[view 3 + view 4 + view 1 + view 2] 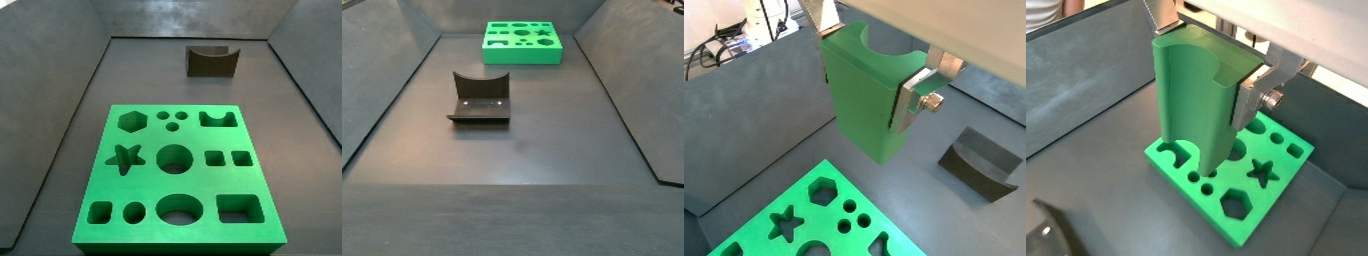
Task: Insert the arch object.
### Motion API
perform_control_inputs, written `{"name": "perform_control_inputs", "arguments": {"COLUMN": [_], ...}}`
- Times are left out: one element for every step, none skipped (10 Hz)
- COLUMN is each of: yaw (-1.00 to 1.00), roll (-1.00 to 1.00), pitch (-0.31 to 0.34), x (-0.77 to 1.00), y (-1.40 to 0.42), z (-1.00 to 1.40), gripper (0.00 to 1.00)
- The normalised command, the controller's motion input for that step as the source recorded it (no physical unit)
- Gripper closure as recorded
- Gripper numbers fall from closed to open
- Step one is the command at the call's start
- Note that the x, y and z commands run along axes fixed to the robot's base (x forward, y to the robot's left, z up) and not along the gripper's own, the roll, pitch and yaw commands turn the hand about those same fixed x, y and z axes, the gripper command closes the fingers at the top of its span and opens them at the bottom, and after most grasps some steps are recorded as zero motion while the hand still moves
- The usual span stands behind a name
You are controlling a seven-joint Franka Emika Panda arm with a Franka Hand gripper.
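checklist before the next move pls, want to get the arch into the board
1. Grip: gripper jaws shut on the green notched piece, held upright: ok.
2. Arch-shaped hole in the board is free: ok.
3. Piece lined up over that hole: cannot tell; in both wrist views it hangs above the board, and neither side view shows the gripper.
4. Notch turned to match the hole: cannot tell.
5. Fixture stands apart from the board: ok.
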Motion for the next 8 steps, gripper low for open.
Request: {"name": "perform_control_inputs", "arguments": {"yaw": [0.0, 0.0, 0.0, 0.0, 0.07, 0.25, 0.29, 0.3], "roll": [0.0, 0.0, -0.07, -0.13, -0.17, -0.08, 0.0, 0.04], "pitch": [-0.03, -0.051, -0.047, -0.06, -0.03, 0.0, -0.011, -0.057], "x": [0.8, 0.85, 0.9, 0.92, 0.93, 0.88, 0.67, 0.59], "y": [-0.52, -0.51, -0.4, -0.24, 0.0, 0.26, 0.14, 0.11], "z": [-1.0, -1.0, -1.0, -1.0, -1.0, -0.71, -0.67, -0.63], "gripper": [1.0, 1.0, 1.0, 1.0, 1.0, 1.0, 1.0, 1.0]}}
